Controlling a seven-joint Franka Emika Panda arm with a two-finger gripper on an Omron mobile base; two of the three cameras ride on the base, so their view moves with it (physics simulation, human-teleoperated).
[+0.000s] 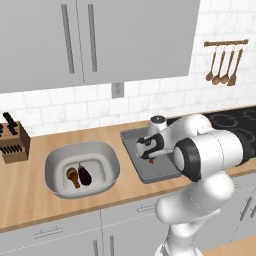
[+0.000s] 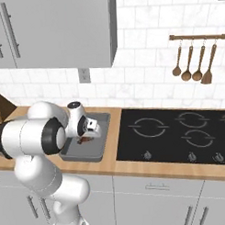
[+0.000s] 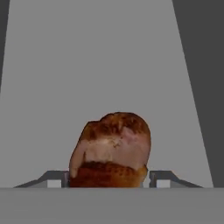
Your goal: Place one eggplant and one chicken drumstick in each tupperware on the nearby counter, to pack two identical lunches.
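My gripper (image 1: 150, 156) hangs low over the darker grey tupperware (image 1: 150, 173), a rectangular tray on the counter (image 1: 30, 190). A browned chicken drumstick (image 3: 113, 148) sits between my fingertips (image 3: 154, 179) just above the tray floor; whether the pads still press on it is unclear. From the right base view, the gripper (image 2: 85, 137) and this drumstick (image 2: 83, 140) are over the same tray (image 2: 86, 153). To the left, the light grey bowl-like tupperware (image 1: 56, 159) holds a dark eggplant (image 1: 85, 175) and a second drumstick (image 1: 73, 177) side by side.
A black stovetop (image 2: 179, 135) lies right of the tray. A wooden knife block (image 1: 13, 143) stands at the counter's left end. Wooden utensils (image 2: 193, 61) hang on the tiled wall, and grey upper cabinets (image 1: 80, 35) overhang the counter.
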